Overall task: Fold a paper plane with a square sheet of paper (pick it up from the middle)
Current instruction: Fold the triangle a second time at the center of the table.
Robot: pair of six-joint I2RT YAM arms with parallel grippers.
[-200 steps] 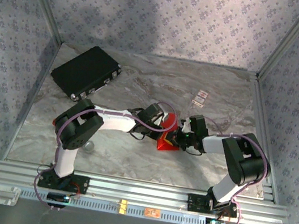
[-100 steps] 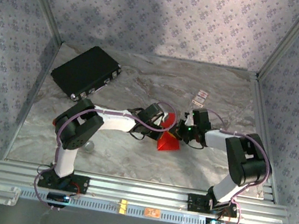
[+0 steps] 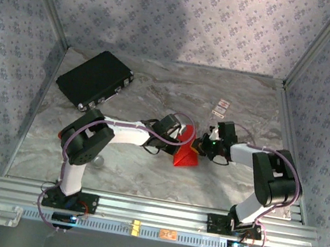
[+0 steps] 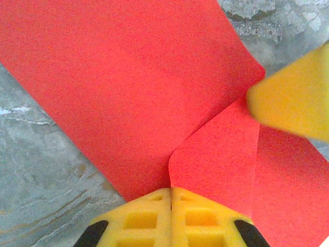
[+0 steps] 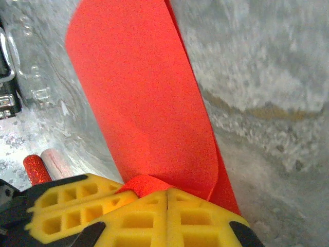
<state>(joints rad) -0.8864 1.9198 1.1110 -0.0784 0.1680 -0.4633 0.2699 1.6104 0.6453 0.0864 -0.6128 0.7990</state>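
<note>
- The square sheet of paper (image 3: 185,159), bright red and creased into a pointed wedge, lies on the marble table (image 3: 157,97) just toward 5 o'clock of its middle, with the arms at its left and right sides.
- The left gripper (image 3: 182,140) sits at the sheet's 9 o'clock. In the left wrist view its yellow fingers (image 4: 139,218) are pressed together, with a raised flap of the red paper (image 4: 128,92) running into the seam between them.
- The right gripper (image 3: 198,147) sits at the sheet's 3 o'clock. In the right wrist view it (image 5: 167,198) is likewise shut, but sliding over the sheet (image 5: 144,103).
- Compared with a second ago, the right wrist has swung back toward 1 o'clock and its elbow has shifted toward 3 o'clock. It covered the sheet's near right part then, and the whole wedge now shows.
- Over the last half second the sheet has hardly moved, and the left arm holds the same pose throughout.
- The black case (image 3: 94,79) at 10 o'clock and the two small cards (image 3: 221,108) at 1 o'clock are unmoved.
- A small red cylinder (image 5: 35,169) lies on the table at 9 o'clock in the right wrist view.
</note>
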